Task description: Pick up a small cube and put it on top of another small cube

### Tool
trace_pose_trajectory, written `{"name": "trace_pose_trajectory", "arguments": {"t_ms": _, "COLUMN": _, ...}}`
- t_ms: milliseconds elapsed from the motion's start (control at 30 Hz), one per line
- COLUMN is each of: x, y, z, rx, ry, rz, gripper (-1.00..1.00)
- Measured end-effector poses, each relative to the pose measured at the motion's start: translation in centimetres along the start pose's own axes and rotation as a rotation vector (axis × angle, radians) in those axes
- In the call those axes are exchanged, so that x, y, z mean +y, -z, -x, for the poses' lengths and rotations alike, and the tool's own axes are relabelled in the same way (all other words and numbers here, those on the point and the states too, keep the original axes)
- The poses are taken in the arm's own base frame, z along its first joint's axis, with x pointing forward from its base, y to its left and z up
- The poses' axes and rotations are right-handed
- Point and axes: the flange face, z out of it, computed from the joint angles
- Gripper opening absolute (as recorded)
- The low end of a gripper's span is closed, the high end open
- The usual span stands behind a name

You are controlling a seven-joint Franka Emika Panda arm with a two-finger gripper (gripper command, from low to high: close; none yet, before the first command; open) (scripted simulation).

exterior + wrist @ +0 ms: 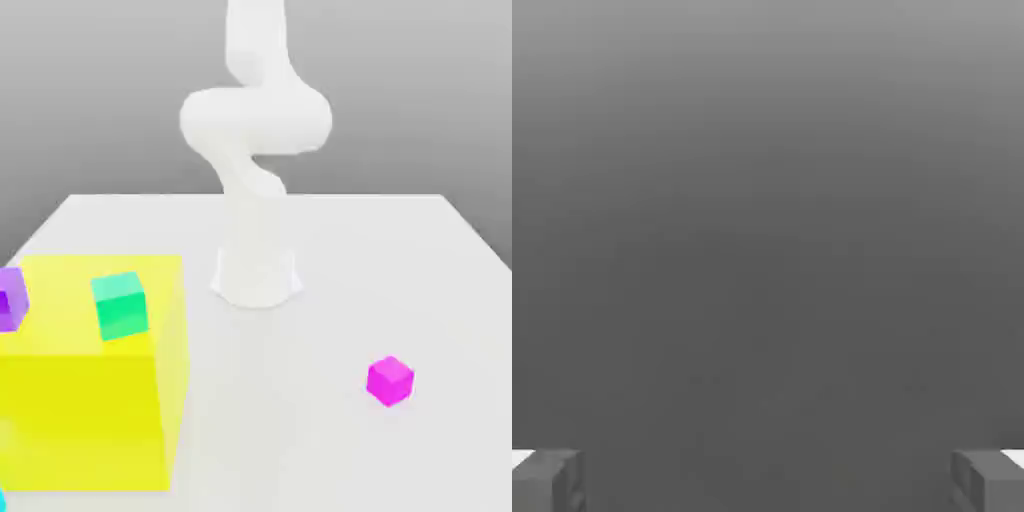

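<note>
Exterior view first: the white arm (255, 150) rises from its base at the middle of the tabletop (330, 440), folded up high, nowhere near any block. The big yellow block (95, 375) is our landmark, sitting at the exterior view's left. The small cube (389, 381), bright magenta, rests flat on the tabletop well apart from the yellow block, off toward the exterior view's right and nearer the camera than the arm's base. On top of the yellow block sits a green cube (121, 305), and a violet cube (11, 297) perches at the block's far-left edge.

In the hand view the claw (768, 480) stands wide, one fingertip at each lower corner, nothing between them, just grey backdrop ahead. So nothing is held and the reach has not begun.

Risks from here, as I read it: the magenta cube is small, so a descent slightly off centre could let one finger nudge it and send it skidding. It sits with a corner turned toward the camera, so the claw would need to line up with a pair of flat faces; closing across the corners could spin or squirt it out. A low carry toward the yellow block might clip its edge.

Being a cube, it has no long axis; it lies upright, top face level.
</note>
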Motion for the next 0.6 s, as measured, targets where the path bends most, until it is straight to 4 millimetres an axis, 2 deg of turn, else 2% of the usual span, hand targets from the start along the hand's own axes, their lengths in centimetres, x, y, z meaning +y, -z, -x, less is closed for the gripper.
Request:
{"name": "trace_pose_trajectory", "arguments": {"t_ms": 133, "x": -0.5, "y": -10.1, "z": 5.6, "rx": -0.160, "ry": 0.079, "rz": 0.050, "gripper": 0.00}}
{"name": "trace_pose_trajectory", "arguments": {"t_ms": 300, "x": 1.0, "y": -20.0, "z": 15.2, "rx": -0.334, "ry": 0.192, "rz": 0.131, "gripper": 0.00}}
{"name": "trace_pose_trajectory", "arguments": {"t_ms": 400, "x": 3.2, "y": -24.6, "z": 21.9, "rx": -0.429, "ry": 0.271, "rz": 0.192, "gripper": 0.00}}
{"name": "trace_pose_trajectory", "arguments": {"t_ms": 467, "x": 5.4, "y": -27.1, "z": 26.7, "rx": -0.489, "ry": 0.330, "rz": 0.239, "gripper": 0.00}}
{"name": "trace_pose_trajectory", "arguments": {"t_ms": 533, "x": 8.1, "y": -28.9, "z": 31.2, "rx": -0.543, "ry": 0.392, "rz": 0.289, "gripper": 0.00}}
{"name": "trace_pose_trajectory", "arguments": {"t_ms": 600, "x": 10.9, "y": -29.9, "z": 35.5, "rx": -0.590, "ry": 0.465, "rz": 0.335, "gripper": 0.00}}
